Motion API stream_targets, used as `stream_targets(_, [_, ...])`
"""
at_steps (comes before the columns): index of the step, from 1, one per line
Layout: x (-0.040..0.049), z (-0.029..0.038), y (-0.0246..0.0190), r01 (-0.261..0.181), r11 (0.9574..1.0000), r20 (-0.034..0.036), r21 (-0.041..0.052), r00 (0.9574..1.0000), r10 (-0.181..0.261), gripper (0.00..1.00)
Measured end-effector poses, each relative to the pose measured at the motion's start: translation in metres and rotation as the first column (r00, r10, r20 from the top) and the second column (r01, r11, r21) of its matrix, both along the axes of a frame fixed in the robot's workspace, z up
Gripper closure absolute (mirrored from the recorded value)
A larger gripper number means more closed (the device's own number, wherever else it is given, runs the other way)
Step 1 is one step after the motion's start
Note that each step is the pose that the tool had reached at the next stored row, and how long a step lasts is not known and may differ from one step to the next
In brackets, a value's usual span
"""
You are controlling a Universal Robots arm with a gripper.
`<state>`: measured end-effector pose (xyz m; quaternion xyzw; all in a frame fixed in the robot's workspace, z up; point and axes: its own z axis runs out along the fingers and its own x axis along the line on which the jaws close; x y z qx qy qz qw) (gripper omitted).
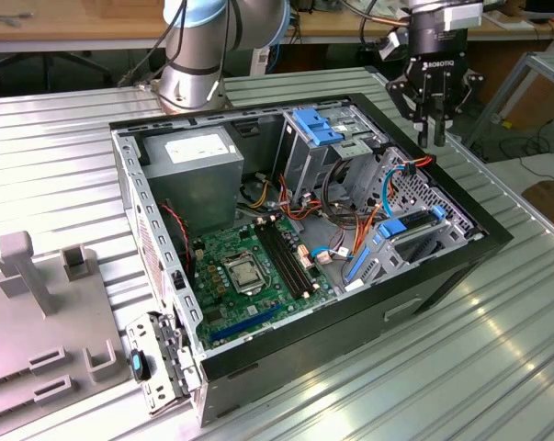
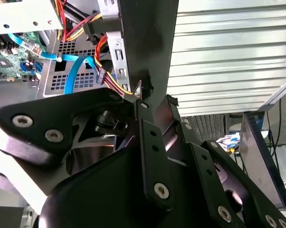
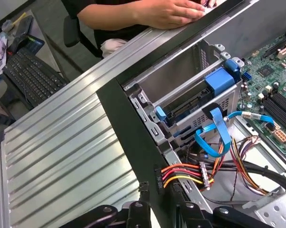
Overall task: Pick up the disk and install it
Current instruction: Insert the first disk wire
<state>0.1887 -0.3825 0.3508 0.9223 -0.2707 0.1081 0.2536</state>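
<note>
- The computer case (image 1: 350, 331) was a big black box with its side off. It lay on a shiny metal table (image 1: 460, 386) with long straight ridges.
- Inside the case lay a flat green board (image 1: 249, 262) and a plain grey metal box (image 1: 198, 170). There were also bunches of red, yellow and thin blue wires (image 1: 387, 184).
- At the far side of the case stood a metal bay (image 1: 304, 156) with a ribbed blue clip (image 1: 315, 127) on top.
- Beside the case, on the exterior view's left, sat a dull grey plastic stand (image 1: 38, 303) with blocky posts.
- The gripper (image 1: 433, 138) was black and hard. It hung over the far corner of the case on the exterior view's right, just above the thin black rim.
- It carried nothing, but I could not tell if it was released or clenched.
- There was open air all round the gripper, and bare ridged table just outside that corner of the case.
- In the first wrist view, a person's hand (image 3: 169, 12) lay near the edge of the case.
- The disk (image 1: 422, 241) looked to be a flat dark grey slab with bright blue plastic at its ends, though I was not sure.
- It stood on edge inside the case, by the wall on the exterior view's right. It was lower than the gripper and apart from it.
</note>
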Motion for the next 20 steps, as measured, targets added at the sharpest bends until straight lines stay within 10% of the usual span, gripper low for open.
stream_targets(3, [-0.001,-0.0022,-0.007,0.0,1.0,0.0,-0.0051,1.0,0.0,0.7])
stream_targets(20, [-0.0089,-0.0117,-0.0086,0.0,0.9998,0.0031,-0.0209,1.0,0.0,0.83])
